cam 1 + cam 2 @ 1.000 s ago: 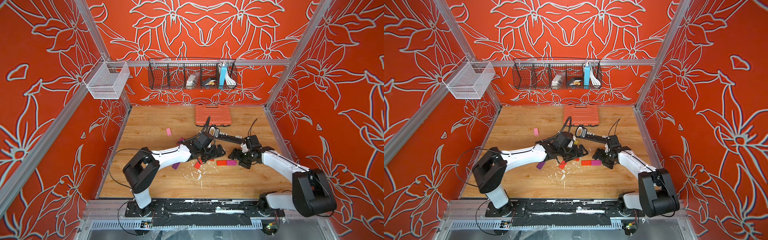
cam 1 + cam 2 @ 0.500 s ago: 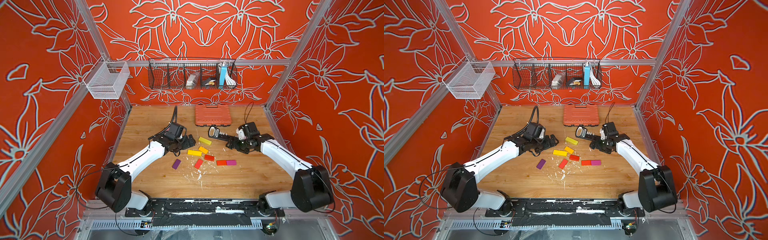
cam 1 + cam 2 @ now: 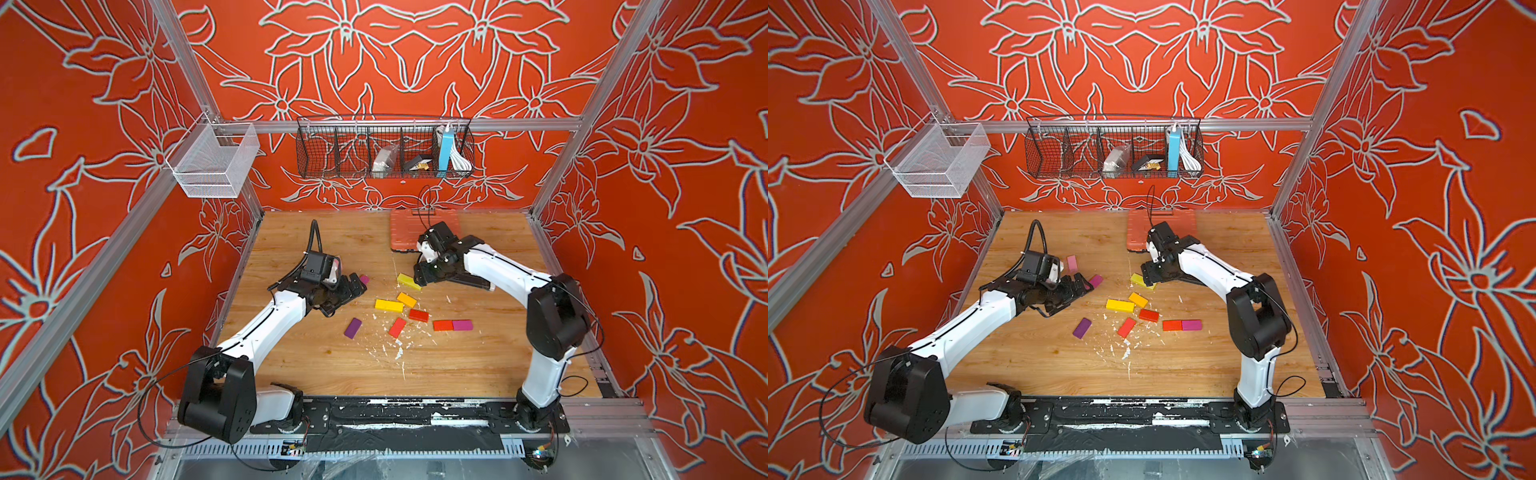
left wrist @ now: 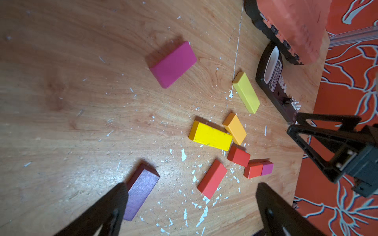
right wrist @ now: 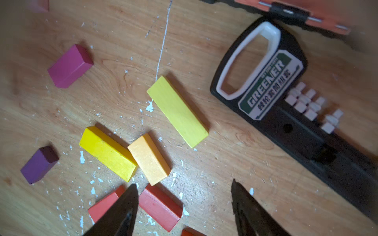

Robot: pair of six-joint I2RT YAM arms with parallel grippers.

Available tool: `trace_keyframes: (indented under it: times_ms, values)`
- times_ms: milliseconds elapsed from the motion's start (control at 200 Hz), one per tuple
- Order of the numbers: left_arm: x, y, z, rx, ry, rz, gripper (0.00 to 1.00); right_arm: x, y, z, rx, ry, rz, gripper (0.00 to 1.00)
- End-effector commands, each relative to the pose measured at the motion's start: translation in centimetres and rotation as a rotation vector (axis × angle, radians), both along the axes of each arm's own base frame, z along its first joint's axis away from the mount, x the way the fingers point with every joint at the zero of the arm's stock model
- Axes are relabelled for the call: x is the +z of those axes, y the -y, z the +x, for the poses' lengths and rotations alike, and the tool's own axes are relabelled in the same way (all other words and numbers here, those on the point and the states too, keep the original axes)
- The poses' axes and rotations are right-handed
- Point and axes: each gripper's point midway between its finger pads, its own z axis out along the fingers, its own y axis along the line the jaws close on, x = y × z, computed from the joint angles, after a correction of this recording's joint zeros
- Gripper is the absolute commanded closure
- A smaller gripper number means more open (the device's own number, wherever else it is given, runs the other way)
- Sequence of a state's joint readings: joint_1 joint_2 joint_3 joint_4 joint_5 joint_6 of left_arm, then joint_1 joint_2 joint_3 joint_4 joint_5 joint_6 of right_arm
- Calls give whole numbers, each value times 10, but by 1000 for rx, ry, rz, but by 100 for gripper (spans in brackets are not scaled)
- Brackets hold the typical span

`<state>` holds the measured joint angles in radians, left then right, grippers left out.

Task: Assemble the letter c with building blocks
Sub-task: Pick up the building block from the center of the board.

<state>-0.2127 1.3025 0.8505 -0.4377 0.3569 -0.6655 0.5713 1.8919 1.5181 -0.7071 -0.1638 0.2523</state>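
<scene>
Over the tabletop (image 3: pixel 316 365), the right end effector (image 3: pixel 420 277) had shifted close to the pale yellow block (image 3: pixel 407 281), part-open and empty; the left end effector (image 3: pixel 354 289), wide open and empty, stayed beside the scattered building blocks (image 3: pixel 409 314).

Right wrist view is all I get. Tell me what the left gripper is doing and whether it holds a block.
Observer: The left gripper hovers beside the large magenta block. Its jaws are wide apart and nothing is between them.
Operator: Now report any block my frame misses.
Observer: A small magenta block lies flat, end to end with an orange-red block. The two are touching.
</scene>
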Motion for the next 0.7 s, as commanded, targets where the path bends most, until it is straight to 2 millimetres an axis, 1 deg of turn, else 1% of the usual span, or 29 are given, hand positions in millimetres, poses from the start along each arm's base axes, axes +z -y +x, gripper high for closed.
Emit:
trace_keyframes:
  times_ms: [0,215,340,696]
  values:
    - [4,5,-2,-32,12,-52,2,-7,0,2,92,4,-111,27]
    - [1,4,3,-19,6,-92,2,-24,-15,12,143,-21,-157,30]
    - [1,4,6,-15,6,-108,2,-32,-23,12,175,-39,-169,30]
    - [-4,6,9,-11,-7,-145,2,-54,-29,19,217,-61,-224,28]
